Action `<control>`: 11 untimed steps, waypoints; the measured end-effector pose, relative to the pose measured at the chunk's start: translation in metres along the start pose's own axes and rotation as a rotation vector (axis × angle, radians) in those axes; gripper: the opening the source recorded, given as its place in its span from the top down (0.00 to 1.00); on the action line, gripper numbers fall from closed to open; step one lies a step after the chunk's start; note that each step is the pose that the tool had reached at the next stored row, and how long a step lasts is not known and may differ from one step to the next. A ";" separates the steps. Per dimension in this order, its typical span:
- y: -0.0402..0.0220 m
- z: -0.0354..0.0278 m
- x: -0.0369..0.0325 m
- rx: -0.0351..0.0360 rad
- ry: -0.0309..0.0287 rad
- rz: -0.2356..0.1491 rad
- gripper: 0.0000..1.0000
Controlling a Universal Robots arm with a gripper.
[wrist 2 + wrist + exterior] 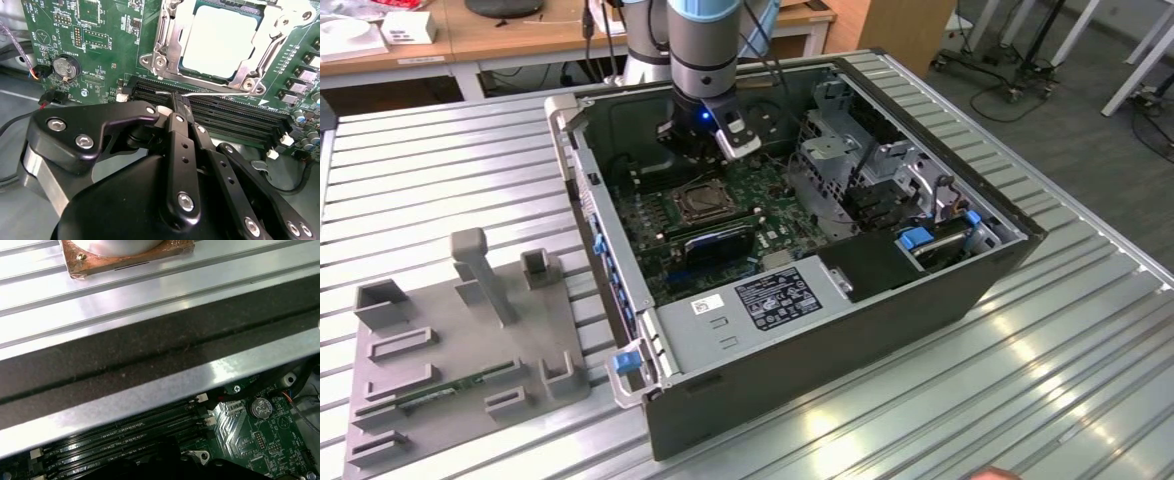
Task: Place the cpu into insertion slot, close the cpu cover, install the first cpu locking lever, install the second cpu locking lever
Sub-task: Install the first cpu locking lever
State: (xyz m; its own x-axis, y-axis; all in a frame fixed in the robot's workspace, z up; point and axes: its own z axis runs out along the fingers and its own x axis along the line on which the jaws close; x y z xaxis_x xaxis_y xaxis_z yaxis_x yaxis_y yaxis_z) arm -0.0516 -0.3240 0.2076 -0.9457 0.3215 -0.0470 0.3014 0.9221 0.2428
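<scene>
I see the cpu [220, 37]: flat, square, pale silvery top. It's seated level in the insertion slot [698, 203], the silver-rimmed square socket on the green board. The cpu cover [167, 35], a thin silver frame, is down flat on the socket, and the chip top shows through its window. One locking lever [215, 93], a thin silver wire rod, lies just beside the cover's edge, running along it. Can't tell if it's latched.
</scene>
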 end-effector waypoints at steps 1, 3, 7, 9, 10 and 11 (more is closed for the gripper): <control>-0.0002 0.0004 0.0000 -0.0003 -0.0012 0.000 0.89; -0.0006 0.0017 0.0002 -0.0016 -0.0043 -0.001 0.89; -0.0015 0.0043 0.0006 -0.0031 -0.0082 -0.004 0.89; -0.0019 0.0057 0.0009 -0.0038 -0.0097 -0.006 0.89; -0.0021 0.0063 0.0010 -0.0041 -0.0103 -0.006 0.89; -0.0023 0.0069 0.0011 -0.0044 -0.0108 -0.007 0.89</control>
State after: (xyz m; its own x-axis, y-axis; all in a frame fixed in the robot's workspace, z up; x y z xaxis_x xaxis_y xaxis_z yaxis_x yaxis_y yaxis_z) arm -0.0526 -0.3242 0.2003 -0.9465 0.3173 -0.0592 0.2942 0.9234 0.2467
